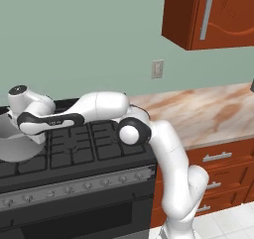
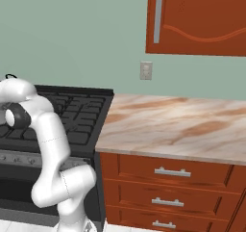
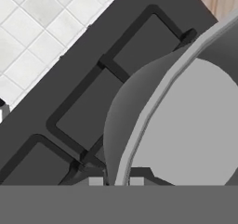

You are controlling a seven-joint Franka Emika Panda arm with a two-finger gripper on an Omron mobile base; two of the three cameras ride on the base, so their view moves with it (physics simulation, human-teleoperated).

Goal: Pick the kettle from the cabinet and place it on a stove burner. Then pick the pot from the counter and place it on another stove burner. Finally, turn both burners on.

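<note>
Pot [image 1: 15, 143] hangs at the far left of the left base view, low over the stove burners [image 1: 84, 144], with its wide grey wall pinched by the rim. From the hand view, the gripper [image 3: 116, 181] has its two tips drawn together on either side of the pot's rim, one inside the wall and one outside, so it is clamped on that thin edge.

Going from big to small, the range itself looks steady, a wide black block with the grates lying level. The counter [image 2: 173, 122] beside it lies bare and marbled, and the cabinet [image 2: 197, 19] above stands with its door closed. The arm reaches a long way across the grates, stretched nearly flat.

My worry is the grip. A rim pinch on a wide pot puts all the weight off to one side, so the pot may tilt or swing and slip from the tips. If it comes down tilted, its base could catch a grate bar and settle crooked, or sit half off the burner. I cannot make out the kettle from where I stand, so whether its burner is clear of the pot is uncertain.
</note>
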